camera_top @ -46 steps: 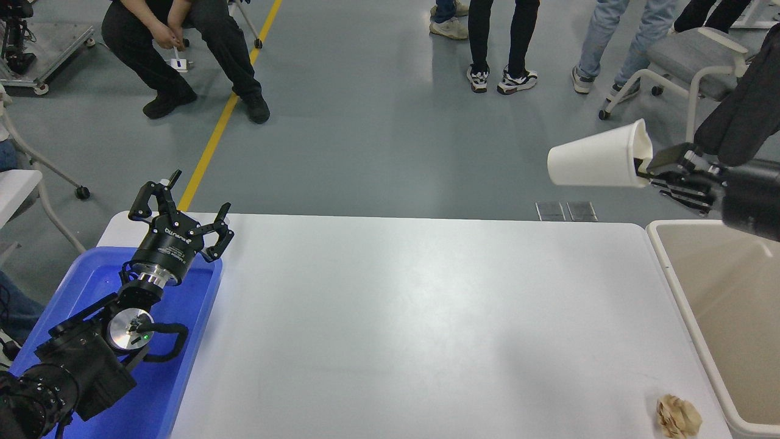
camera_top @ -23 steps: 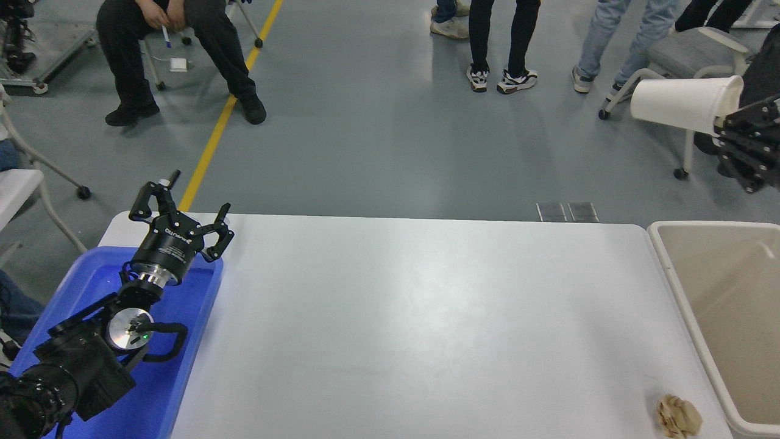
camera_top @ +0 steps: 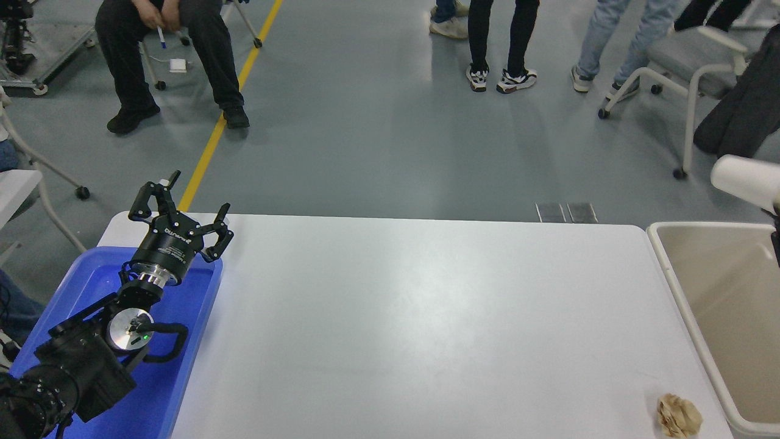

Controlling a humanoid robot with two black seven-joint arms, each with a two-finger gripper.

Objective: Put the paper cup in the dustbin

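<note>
The white paper cup (camera_top: 744, 178) lies on its side in the air at the right edge of the picture, base pointing left, just above the far rim of the beige dustbin (camera_top: 701, 225). Its rim end is cut off by the picture edge. Of my right arm only a dark sliver (camera_top: 777, 238) shows below the cup, so its grip is hidden. My left gripper (camera_top: 183, 207) is open and empty, parked over the far end of the blue tray (camera_top: 195, 299) at the lower left.
A crumpled tan paper ball (camera_top: 679, 416) lies on the white table (camera_top: 414, 317) near its front right corner, beside the dustbin. People sit and stand on the floor beyond the table. A grey chair (camera_top: 688, 61) stands at the far right.
The cup has moved right and, over the last half second, down, from above the floor to just over the dustbin's far rim. My right gripper has left the picture. The left arm has not moved.
</note>
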